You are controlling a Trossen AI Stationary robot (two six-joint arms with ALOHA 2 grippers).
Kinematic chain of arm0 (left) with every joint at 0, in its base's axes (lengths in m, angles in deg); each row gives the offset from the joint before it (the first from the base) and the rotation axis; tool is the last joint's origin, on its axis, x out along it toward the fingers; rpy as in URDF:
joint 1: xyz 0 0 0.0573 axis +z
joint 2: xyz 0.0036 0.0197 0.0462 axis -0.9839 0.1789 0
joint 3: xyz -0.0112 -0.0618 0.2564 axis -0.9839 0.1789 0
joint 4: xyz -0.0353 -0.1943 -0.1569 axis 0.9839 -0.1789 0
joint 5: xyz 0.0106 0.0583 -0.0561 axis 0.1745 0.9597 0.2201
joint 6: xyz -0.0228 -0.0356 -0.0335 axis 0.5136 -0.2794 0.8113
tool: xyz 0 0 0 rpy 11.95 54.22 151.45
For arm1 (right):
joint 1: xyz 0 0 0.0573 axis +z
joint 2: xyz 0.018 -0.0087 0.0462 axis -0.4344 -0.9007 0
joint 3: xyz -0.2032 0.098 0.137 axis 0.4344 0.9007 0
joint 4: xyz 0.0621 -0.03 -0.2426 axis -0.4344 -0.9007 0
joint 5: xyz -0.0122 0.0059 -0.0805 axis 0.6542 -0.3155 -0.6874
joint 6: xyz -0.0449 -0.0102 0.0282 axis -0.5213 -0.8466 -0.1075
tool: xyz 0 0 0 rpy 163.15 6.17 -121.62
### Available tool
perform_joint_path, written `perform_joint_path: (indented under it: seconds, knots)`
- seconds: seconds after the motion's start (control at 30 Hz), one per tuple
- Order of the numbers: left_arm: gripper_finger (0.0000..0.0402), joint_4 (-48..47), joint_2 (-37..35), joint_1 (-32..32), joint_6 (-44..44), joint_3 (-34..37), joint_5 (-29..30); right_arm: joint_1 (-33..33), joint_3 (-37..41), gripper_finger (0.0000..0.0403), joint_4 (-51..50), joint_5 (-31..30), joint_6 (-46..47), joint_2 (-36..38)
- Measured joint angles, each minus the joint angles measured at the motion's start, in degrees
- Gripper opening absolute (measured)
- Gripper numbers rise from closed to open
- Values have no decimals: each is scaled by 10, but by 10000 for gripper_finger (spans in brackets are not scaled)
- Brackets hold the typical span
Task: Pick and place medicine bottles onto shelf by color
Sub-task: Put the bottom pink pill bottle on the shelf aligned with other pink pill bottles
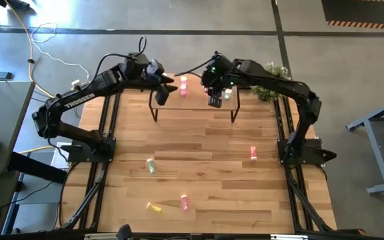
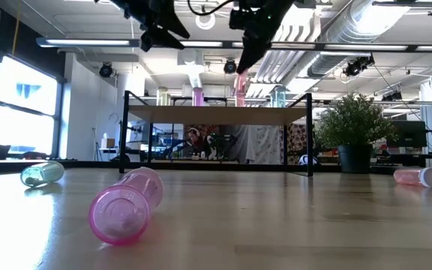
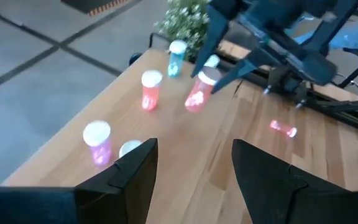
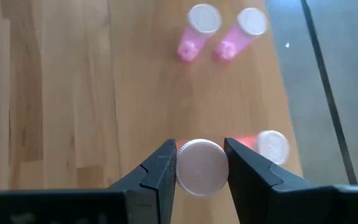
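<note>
While both arms reach in from the bench's left and right sides toward the upper middle of the high view, we see the right claw (image 4: 199,163) clamped on the white cap of a red-orange bottle (image 3: 197,93), which hangs tilted just above the shelf (image 1: 195,100); the right arm folds from its base at the right edge of the bench (image 1: 199,167) up and across to the left; the left claw (image 3: 191,163) hovers over the shelf's left end with its fingers apart and nothing between them, its arm stretched from the left side up and to the right; on the shelf stand two pink bottles (image 4: 194,31) side by side, another red-orange bottle (image 3: 150,90) and a pale green bottle (image 3: 176,57); lower on the bench lie a pale green one (image 1: 151,165), a yellow one (image 1: 154,208), a pink one (image 1: 184,202) and a red-orange one (image 1: 253,153), well apart from each other.
</note>
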Motion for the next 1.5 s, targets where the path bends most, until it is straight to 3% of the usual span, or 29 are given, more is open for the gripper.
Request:
perform_joint_path:
  seconds: [0.3,1.07,1.5]
  knots:
    - [195,23,0,2,24,42,0,0,1,112,2,-23,-23,-23]
    - [195,33,-1,-6,20,42,2,0,1,115,-5,-22,-22,-54]
    - [195,33,-1,-6,19,42,2,0,1,158,-5,-49,-29,-54]
